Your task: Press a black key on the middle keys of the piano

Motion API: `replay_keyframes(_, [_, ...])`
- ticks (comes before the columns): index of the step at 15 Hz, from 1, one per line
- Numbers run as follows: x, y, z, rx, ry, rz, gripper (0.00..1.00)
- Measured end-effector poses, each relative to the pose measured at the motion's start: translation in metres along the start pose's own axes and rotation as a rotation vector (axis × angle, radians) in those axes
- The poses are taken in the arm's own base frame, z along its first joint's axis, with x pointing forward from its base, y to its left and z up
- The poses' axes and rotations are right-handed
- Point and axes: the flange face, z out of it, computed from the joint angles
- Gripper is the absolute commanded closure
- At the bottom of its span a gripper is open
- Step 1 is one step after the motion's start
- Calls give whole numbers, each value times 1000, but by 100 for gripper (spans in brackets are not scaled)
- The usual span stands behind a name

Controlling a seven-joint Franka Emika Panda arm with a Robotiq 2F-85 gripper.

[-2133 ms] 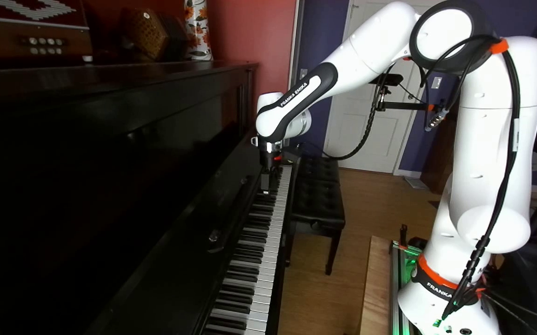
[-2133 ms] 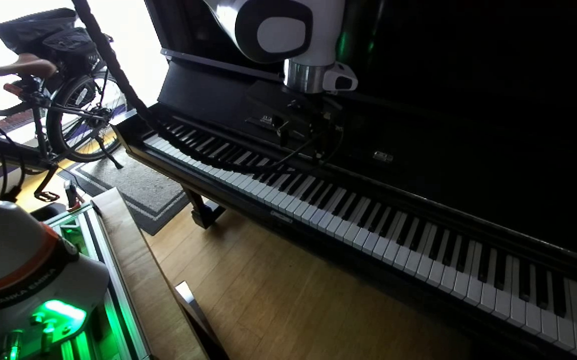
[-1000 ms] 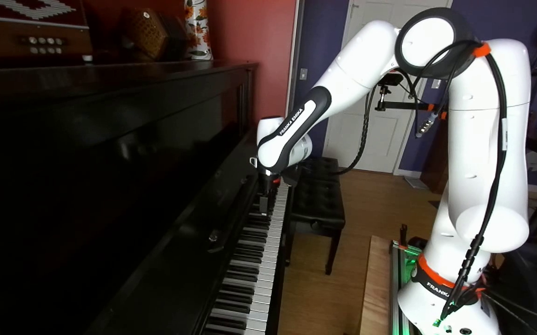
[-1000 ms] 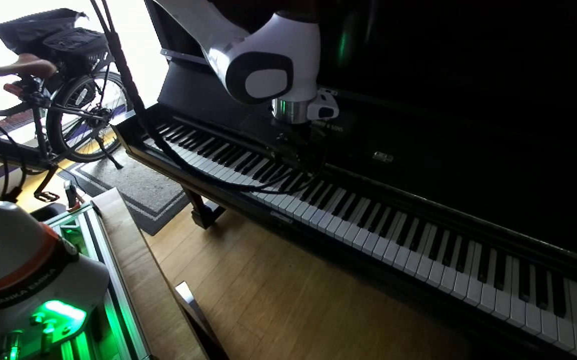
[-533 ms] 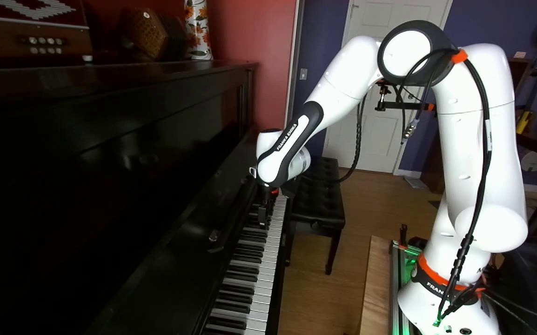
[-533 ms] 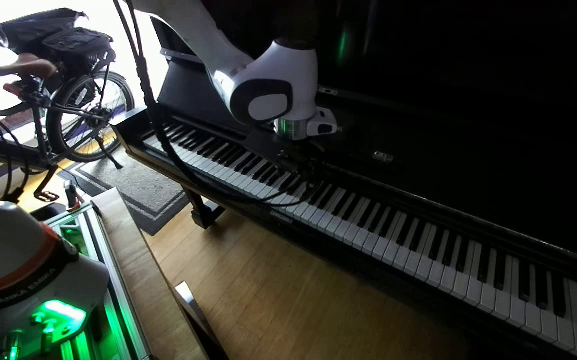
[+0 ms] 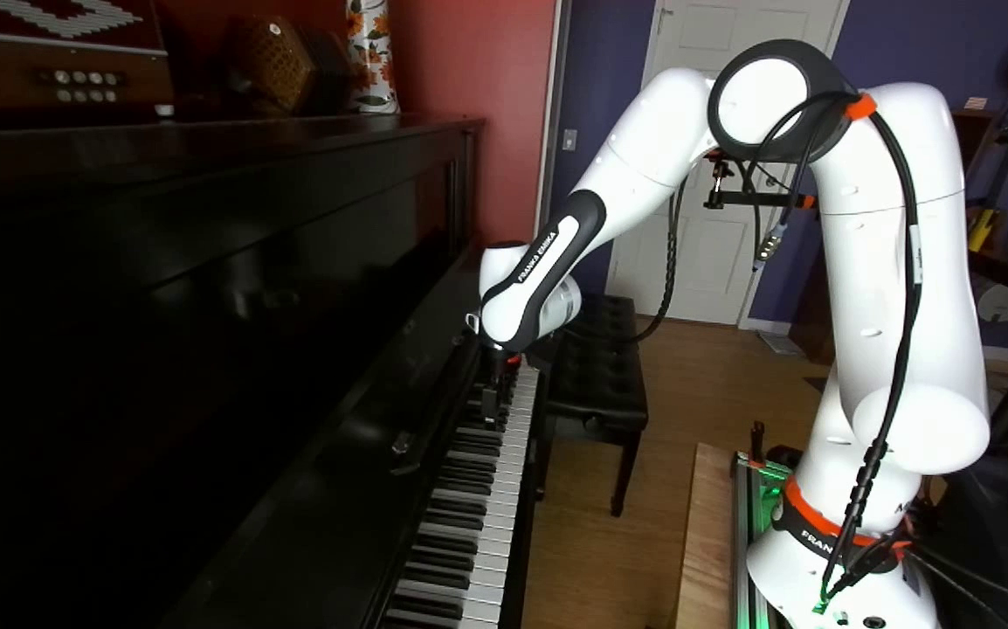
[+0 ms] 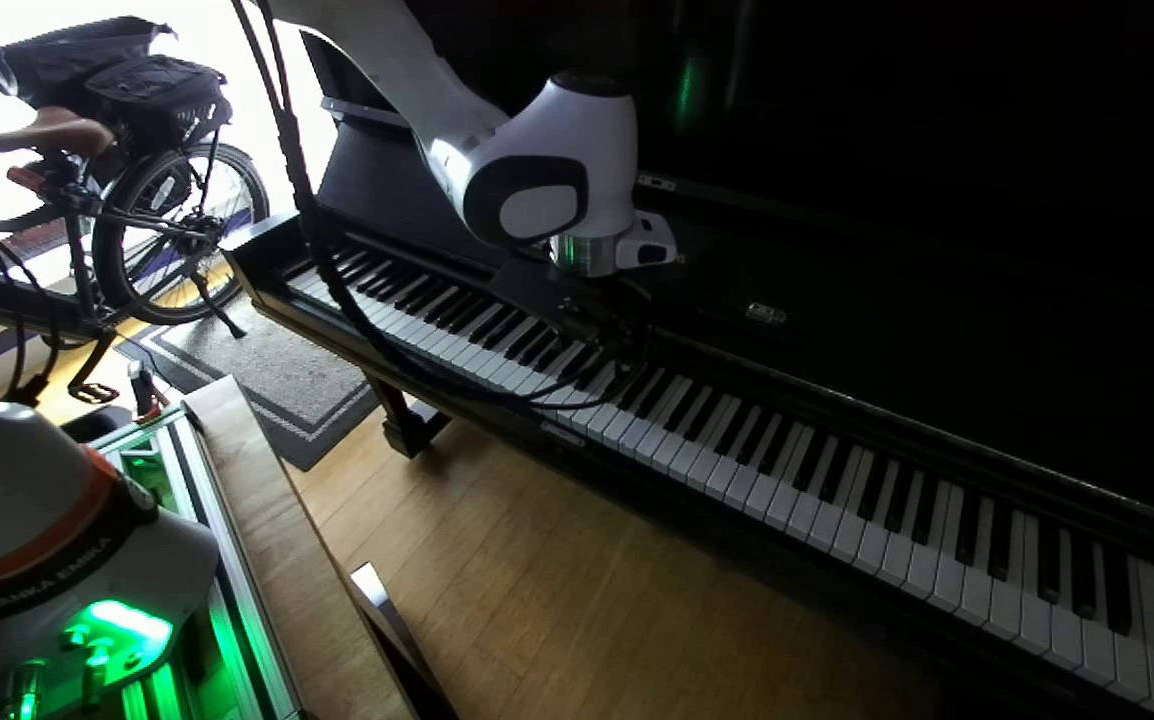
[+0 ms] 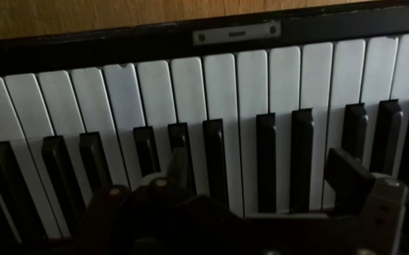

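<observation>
The glossy black piano point(image 7: 277, 262) shows in both exterior views point(image 8: 897, 260). Its middle keys point(image 8: 652, 430) lie under the gripper and fill the wrist view point(image 9: 220, 85), long white keys with raised black keys between. My gripper point(image 9: 257, 154) is open and empty, fingers wide apart and pointing at the keys. In the wrist view its left fingertip overlaps a black key point(image 9: 178, 131); its right fingertip is beside another black key point(image 9: 355, 124). In the exterior views the gripper point(image 7: 490, 406) is low over the keyboard point(image 8: 617, 350). I cannot tell whether a fingertip touches a key.
The piano's front panel stands close behind the gripper. A dark padded bench point(image 7: 596, 367) stands beside the keyboard. The arm's cable point(image 8: 417, 375) hangs in a loop over the keys. A bicycle point(image 8: 177, 200) stands by the window. A metal plate point(image 9: 236, 33) sits on the front rail.
Over two seconds the arm has come down and the gripper is now low over the middle keys. In the last half second it has barely moved, rising very slightly.
</observation>
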Motion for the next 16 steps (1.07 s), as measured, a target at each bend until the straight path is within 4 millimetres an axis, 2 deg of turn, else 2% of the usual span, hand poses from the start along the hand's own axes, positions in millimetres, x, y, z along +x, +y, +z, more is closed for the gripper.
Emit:
replay_keyframes(9, [1, 2, 10, 3, -2, 1, 98])
replay_keyframes(16, [4, 9, 19, -16, 23, 2, 100])
